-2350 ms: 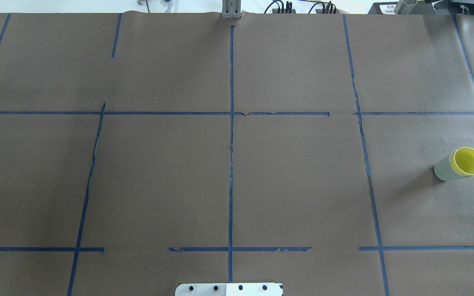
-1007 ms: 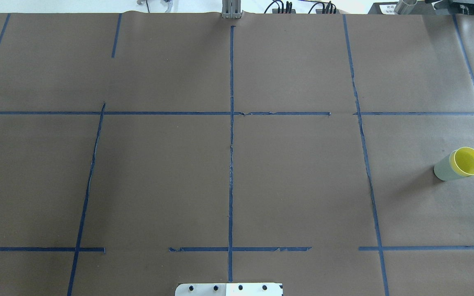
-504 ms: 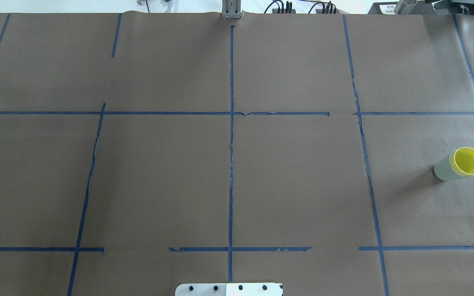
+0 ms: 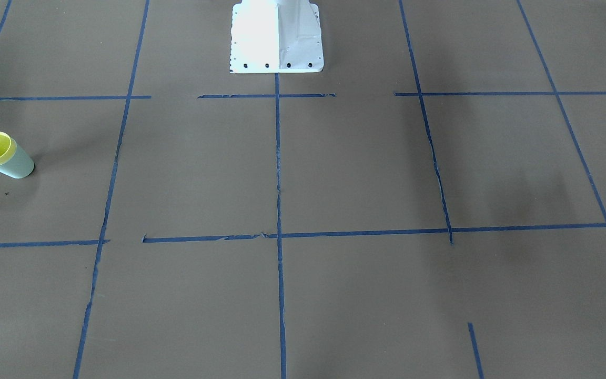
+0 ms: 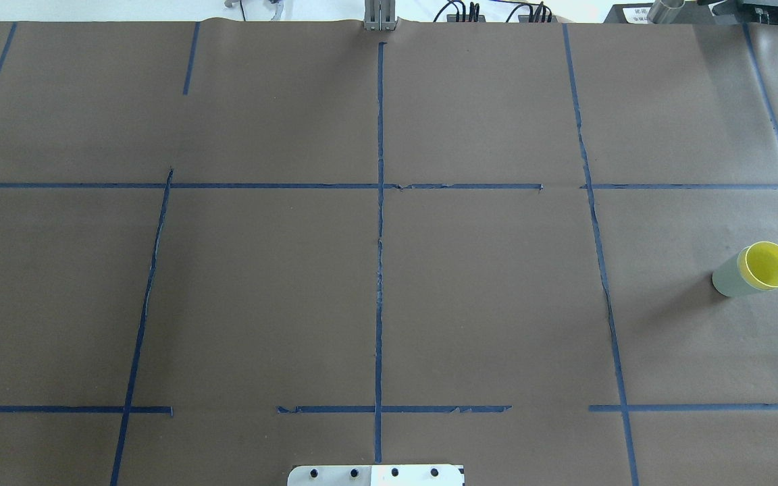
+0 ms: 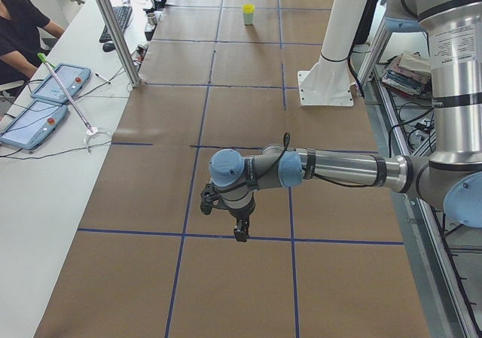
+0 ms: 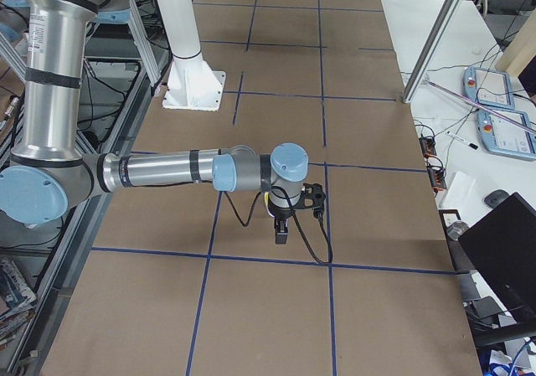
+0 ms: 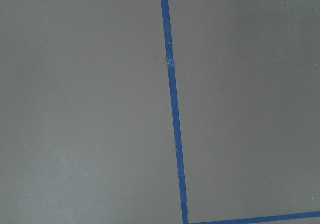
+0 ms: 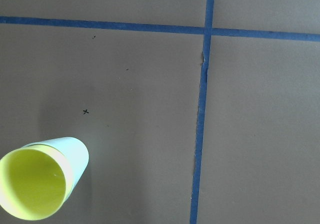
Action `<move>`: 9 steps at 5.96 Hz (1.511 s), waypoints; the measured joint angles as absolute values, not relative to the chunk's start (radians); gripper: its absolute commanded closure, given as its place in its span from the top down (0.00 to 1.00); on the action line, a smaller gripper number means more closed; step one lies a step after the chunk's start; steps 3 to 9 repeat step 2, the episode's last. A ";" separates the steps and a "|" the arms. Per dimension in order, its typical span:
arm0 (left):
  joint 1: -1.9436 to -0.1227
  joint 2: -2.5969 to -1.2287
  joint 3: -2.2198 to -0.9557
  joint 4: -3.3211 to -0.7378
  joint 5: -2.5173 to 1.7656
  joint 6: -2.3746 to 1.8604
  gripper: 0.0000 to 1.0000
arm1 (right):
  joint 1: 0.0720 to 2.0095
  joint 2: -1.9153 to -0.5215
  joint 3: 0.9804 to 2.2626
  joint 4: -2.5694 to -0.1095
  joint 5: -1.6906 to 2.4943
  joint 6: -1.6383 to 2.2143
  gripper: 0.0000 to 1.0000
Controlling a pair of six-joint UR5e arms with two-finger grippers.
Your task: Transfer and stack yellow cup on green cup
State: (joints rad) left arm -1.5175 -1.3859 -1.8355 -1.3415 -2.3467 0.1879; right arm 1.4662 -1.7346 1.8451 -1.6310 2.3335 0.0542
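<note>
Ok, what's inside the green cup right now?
The yellow cup is nested in the green cup, its rim poking out above the green one. The yellow cup looks empty inside. Its lower wall and the green cup's bottom are covered.

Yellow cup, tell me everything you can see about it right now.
The yellow cup is small, bright yellow, plain and smooth-walled, plastic by the look of it, and empty as far as its inside shows. It sits mouth up, nested inside the green cup, so only its rim band and its inside show above the green rim. The pair stands on the brown-papered table, far out on the robot's right side. Nothing but the green cup touches it.
</note>
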 measured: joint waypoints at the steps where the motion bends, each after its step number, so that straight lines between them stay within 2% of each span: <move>1: -1.517 -1.398 -1.840 -1.342 -2.347 0.189 1.00 | 1.466 -1.735 1.844 -1.631 2.333 0.055 1.00; 9: -1.517 -1.405 -1.843 -1.342 -2.347 0.190 1.00 | 1.466 -1.735 1.843 -1.631 2.335 0.055 1.00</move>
